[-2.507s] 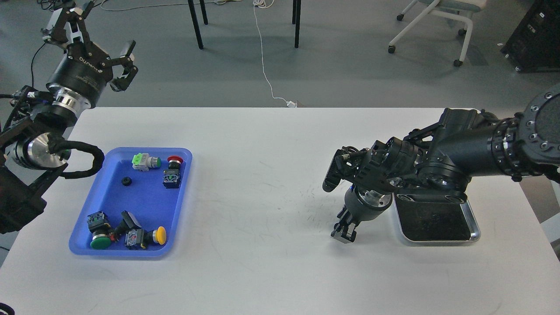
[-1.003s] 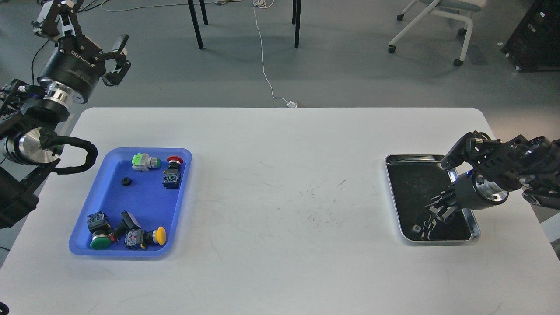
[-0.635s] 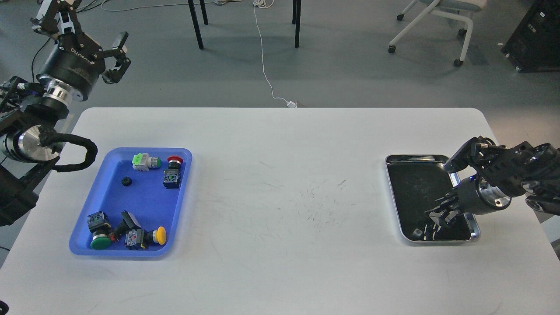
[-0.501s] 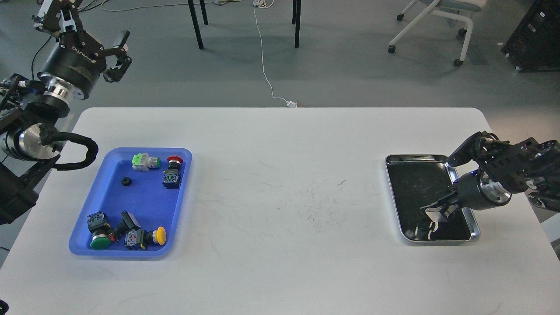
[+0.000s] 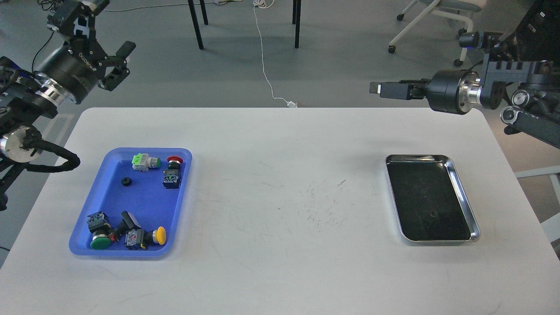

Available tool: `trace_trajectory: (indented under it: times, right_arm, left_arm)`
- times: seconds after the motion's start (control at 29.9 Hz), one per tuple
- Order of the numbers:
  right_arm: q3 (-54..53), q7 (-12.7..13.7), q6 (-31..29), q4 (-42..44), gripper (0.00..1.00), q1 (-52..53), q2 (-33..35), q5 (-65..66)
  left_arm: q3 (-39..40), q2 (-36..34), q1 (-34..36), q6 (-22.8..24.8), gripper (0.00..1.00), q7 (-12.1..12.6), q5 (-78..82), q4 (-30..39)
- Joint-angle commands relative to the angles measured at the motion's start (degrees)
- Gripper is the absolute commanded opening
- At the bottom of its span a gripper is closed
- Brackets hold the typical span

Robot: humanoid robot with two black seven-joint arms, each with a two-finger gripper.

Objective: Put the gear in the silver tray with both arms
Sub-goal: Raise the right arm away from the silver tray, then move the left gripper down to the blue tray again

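Note:
The silver tray (image 5: 419,188) lies on the right side of the white table. A small dark round piece (image 5: 433,214), apparently the gear, lies on its dark bottom near the front. Another small black gear (image 5: 126,181) lies in the blue tray (image 5: 109,205) at the left. My right gripper (image 5: 379,89) is raised high behind the silver tray, points left, and is seen side-on with nothing visible in it. My left gripper (image 5: 105,28) is open and empty, held high beyond the table's back left corner.
The blue tray also holds several push-button switches, with green (image 5: 99,242), yellow (image 5: 160,235) and red (image 5: 175,159) caps. Beyond the table's far edge are chair legs, a white cable and an office chair (image 5: 437,17).
My right gripper has risen out of the silver tray and swung up to the back right, leaving the small dark piece on the tray bottom. My left arm has shifted slightly.

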State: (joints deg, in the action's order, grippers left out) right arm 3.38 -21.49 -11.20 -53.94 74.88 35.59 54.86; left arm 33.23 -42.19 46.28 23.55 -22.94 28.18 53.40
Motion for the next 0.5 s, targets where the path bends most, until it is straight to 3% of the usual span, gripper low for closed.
trace_trajectory:
  times: [0.0,0.33,0.47]
  right_arm:
    - [-9.67,-0.04,0.12,2.43,0.98,-4.29,-2.71,-9.39]
    - [-32.10,-0.48,1.09,2.96,0.99,-13.97,-6.50,-27.07]
    - [-37.99,-0.57,1.35,3.23,0.99,-15.46,-9.92,-31.55]
  left_arm:
    - [-0.18,-1.05,-0.22,0.96,0.98,0.00,12.48,0.39]
    - [-5.01,-7.56,-0.66,0.97,0.98,-0.17,41.32,7.07]
    - [-6.42,-7.65,-0.75,-2.10,0.98,-0.35,54.94,6.90]
